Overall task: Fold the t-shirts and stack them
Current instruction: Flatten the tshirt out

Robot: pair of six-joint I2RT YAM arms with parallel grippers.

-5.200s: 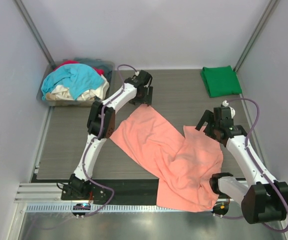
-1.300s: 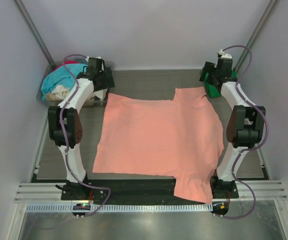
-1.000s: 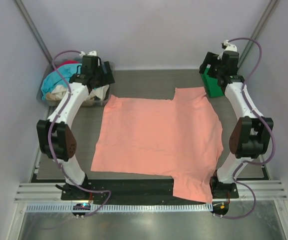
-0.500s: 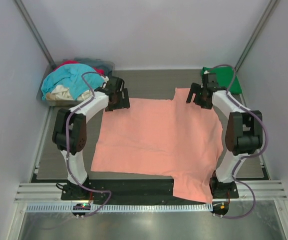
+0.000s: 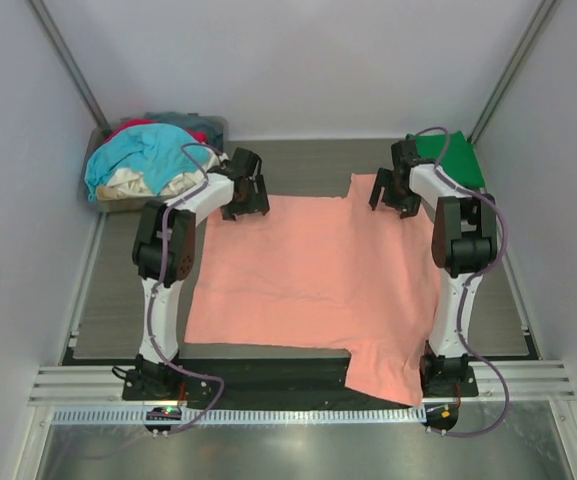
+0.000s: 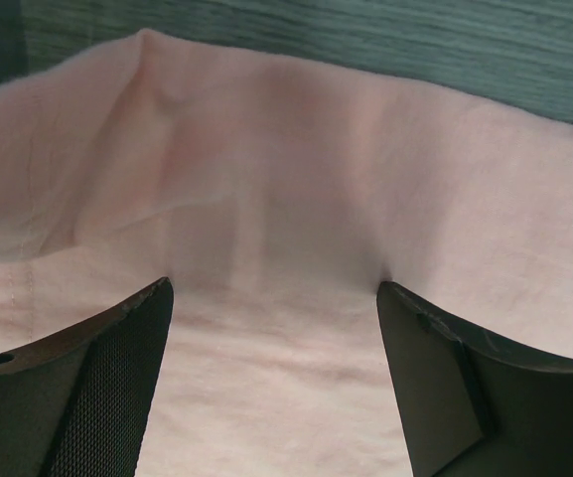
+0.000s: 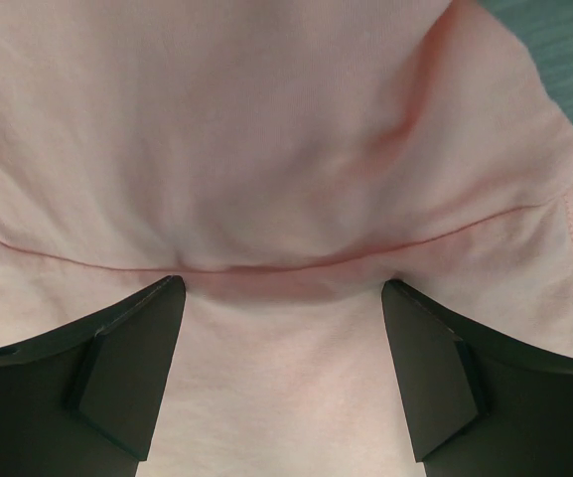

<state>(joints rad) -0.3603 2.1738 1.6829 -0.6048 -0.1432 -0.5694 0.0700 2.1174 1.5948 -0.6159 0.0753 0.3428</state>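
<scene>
A grey wood-grain tabletop [image 5: 308,165] sits inside pale walls [image 5: 298,60] with metal posts [image 5: 68,70] in the far corners and a ribbed metal rail [image 5: 288,415] along the near edge. A grey tub [image 5: 108,205] in the far left corner is heaped with a turquoise shirt [image 5: 143,155], a cream shirt [image 5: 143,185] and a red shirt [image 5: 133,127]. A dark green t-shirt [image 5: 453,155] lies folded in the far right corner. The salmon-pink t-shirt [image 5: 318,270] lies spread nearly flat mid-tabletop, its near right part draping over the front edge. The left pincer [image 6: 271,286] is at the shirt's far left corner and the right pincer [image 7: 281,283] at its far right sleeve, both released, with the cloth puckered between their spread fingers
</scene>
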